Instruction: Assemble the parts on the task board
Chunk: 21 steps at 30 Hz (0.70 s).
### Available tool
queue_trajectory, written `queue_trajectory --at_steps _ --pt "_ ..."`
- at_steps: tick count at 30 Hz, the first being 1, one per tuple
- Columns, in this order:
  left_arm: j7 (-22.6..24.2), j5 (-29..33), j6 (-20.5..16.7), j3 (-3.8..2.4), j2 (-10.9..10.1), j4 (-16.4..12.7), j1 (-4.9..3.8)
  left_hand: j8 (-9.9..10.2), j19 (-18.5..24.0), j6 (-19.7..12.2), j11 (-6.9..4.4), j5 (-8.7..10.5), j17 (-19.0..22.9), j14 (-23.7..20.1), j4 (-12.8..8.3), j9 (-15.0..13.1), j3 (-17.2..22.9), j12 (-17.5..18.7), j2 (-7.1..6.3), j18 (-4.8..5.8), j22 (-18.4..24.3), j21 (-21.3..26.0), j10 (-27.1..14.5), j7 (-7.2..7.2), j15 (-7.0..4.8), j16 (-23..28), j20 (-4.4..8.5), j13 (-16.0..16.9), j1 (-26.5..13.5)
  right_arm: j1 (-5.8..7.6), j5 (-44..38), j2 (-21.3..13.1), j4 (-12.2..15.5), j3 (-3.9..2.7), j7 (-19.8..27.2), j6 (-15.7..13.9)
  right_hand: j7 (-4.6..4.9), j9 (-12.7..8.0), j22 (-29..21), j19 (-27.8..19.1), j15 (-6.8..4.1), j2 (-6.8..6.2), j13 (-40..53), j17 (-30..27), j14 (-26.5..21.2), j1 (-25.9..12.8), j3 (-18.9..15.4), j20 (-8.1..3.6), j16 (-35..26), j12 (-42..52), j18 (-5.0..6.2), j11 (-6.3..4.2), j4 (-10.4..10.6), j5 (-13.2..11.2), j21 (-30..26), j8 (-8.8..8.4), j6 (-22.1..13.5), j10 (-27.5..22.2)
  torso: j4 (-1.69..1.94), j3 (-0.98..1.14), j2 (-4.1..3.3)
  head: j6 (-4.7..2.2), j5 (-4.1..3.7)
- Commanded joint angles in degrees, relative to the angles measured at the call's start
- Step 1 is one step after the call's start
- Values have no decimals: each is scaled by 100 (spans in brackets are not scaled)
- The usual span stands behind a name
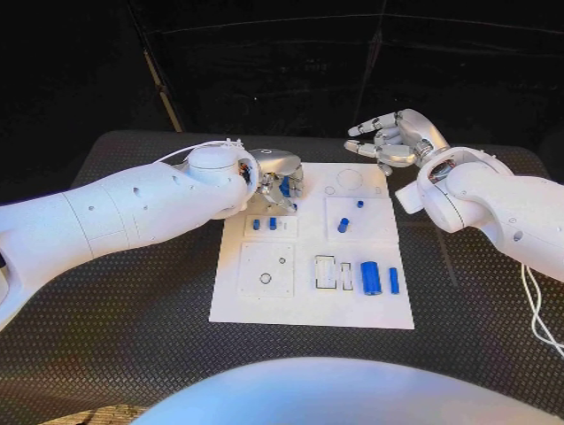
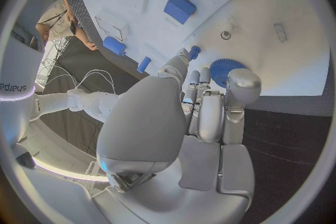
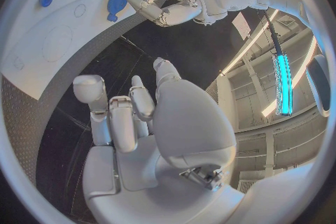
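Note:
The white task board (image 1: 310, 305) lies in the middle of the table. My left hand (image 1: 275, 177) hovers low over its far left corner, and a blue toothed wheel (image 2: 223, 70) sits on the board (image 2: 280, 0) just beyond its fingertips. The same wheel (image 3: 117, 3) appears by that hand (image 3: 157, 3) in the right wrist view. My right hand (image 1: 394, 140) hangs above the table past the board's far right corner, fingers apart and empty. Two small blue blocks (image 1: 265, 224), a peg (image 1: 343, 225) and a large blue cylinder (image 1: 371, 277) rest on the board.
A thin blue pin (image 1: 394, 280) lies beside the large cylinder. A small blue stud (image 1: 359, 204) stands toward the board's far right. White cables (image 1: 537, 310) trail on the table at the right. A ribbed black mat (image 1: 128, 319) surrounds the board.

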<state>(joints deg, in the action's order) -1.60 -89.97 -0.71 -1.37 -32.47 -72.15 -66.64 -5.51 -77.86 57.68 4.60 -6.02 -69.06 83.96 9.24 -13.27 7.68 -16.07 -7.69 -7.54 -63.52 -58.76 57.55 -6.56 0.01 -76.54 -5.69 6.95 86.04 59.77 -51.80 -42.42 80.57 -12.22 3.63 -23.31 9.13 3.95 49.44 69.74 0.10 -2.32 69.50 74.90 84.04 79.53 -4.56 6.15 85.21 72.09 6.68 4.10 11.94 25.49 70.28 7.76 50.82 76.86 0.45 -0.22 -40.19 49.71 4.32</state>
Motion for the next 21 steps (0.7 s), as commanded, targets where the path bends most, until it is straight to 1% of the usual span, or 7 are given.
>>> queue_trajectory --at_steps 1,5,16,21 --pt "-56 -167 213 -2 35 27 0 18 -58 69 -7 0 -11 157 -34 19 40 9 73 98 -39 -60 95 9 -20 -48 -5 -18 10 8 17 12 6 -3 56 37 5 -3 -6 -3 -39 41 -7 534 379 11 -32 -30 -25 8 79 -5 -6 23 -30 27 11 22 -1 0 -1 9 2" --pt "-66 -181 264 -2 58 53 3 17 -65 111 -8 -1 -15 162 -42 36 74 14 95 103 -71 -89 149 14 -19 -61 -5 -35 30 8 17 15 4 -3 56 38 4 -2 2 2 -40 47 6 545 382 22 -27 -30 -20 19 78 -6 -11 26 -26 30 14 29 -6 2 -3 11 1" --pt "-58 -192 386 -2 162 162 27 17 -75 265 -35 -5 3 163 -65 95 230 69 152 115 -179 -177 342 48 -38 -88 5 -106 98 8 17 34 -3 -3 56 44 4 -2 2 2 -40 47 6 545 382 22 -27 -30 -20 19 78 -6 -11 26 -26 30 14 29 1 -2 -3 25 -12" --pt "-52 -193 405 -2 195 212 38 23 -74 310 -39 -6 7 161 -68 119 294 96 165 119 -213 -201 408 48 -41 -98 9 -132 111 8 17 37 -6 -3 56 46 4 -2 2 2 -40 47 6 545 382 22 -27 -30 -20 19 78 -6 -11 26 -26 30 14 29 -2 1 2 29 -9"
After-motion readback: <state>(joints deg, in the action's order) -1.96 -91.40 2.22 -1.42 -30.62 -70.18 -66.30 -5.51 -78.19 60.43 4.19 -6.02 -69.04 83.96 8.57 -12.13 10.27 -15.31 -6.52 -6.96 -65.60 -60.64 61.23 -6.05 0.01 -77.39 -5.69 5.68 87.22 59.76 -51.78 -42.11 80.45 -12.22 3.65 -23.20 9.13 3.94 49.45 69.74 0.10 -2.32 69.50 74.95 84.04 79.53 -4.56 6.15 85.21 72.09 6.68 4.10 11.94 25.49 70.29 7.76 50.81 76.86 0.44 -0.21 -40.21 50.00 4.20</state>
